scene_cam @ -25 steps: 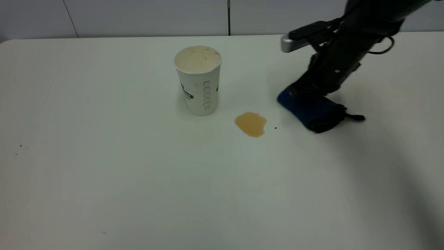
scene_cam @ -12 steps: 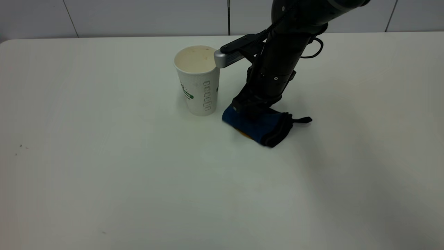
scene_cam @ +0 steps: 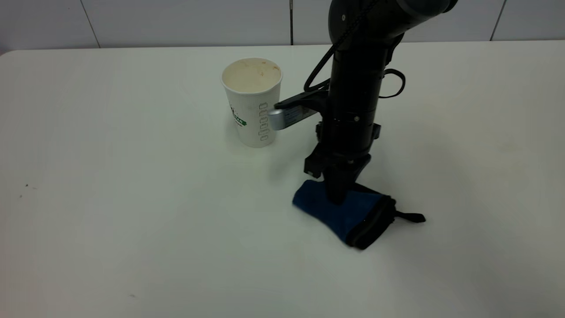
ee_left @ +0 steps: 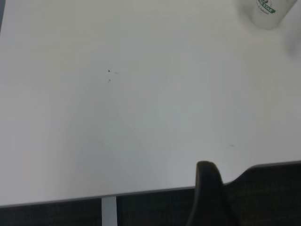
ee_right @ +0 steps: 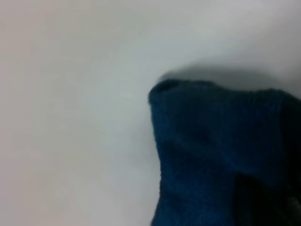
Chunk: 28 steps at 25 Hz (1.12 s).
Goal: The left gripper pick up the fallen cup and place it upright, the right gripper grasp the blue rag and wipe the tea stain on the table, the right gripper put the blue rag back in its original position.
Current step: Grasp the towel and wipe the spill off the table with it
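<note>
Right hand [scene_cam: 339, 194], clenched on the blue rag [scene_cam: 342, 212], has dragged it toward the camera since half a second ago; tea stain no longer visible on the table [scene_cam: 132, 198]. Cup [scene_cam: 254, 104] upright. Wipe judged done; rag return outstanding
</note>
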{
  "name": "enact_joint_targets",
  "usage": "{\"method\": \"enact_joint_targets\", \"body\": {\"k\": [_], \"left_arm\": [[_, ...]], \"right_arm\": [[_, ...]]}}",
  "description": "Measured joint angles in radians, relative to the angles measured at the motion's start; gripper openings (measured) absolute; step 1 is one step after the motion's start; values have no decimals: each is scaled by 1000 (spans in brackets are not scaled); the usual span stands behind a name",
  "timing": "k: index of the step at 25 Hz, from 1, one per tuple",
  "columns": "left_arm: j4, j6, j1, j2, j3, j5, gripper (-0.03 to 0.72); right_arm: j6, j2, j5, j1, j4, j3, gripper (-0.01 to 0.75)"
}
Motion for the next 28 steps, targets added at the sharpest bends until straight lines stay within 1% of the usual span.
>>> {"method": "enact_joint_targets", "body": {"k": [3,5,6,8,11,13,15,16,18,20,22,23,25,28], "left_arm": [[0,0,0,0,0,0,497],[0,0,0,0,0,0,497],[0,0,0,0,0,0,497],[0,0,0,0,0,0,497],[0,0,0,0,0,0,497],[0,0,0,0,0,0,497],[0,0,0,0,0,0,497],[0,0,0,0,0,0,497],[0,0,0,0,0,0,497],[0,0,0,0,0,0,497],[0,0,0,0,0,0,497],[0,0,0,0,0,0,497],[0,0,0,0,0,0,497],[0,0,0,0,0,0,497]], "right_arm": [[167,-5,-65,-38,-152,0,50],[322,-9,-150,-56,-278,0,50],[388,-9,-190,-60,-327,0,50],[463,-9,-247,-58,-370,0,50],[469,-9,-306,-29,-321,0,50],[392,-9,-313,2,-198,0,50],[277,-9,-277,39,-57,0,50],[212,-9,-236,55,16,0,50],[107,-7,-127,74,124,0,50],[29,-4,4,78,183,0,50],[-5,-4,81,68,177,1,50],[-7,-4,95,53,155,1,50],[12,-4,92,11,87,1,50],[117,-4,52,-85,-73,1,50]]}}
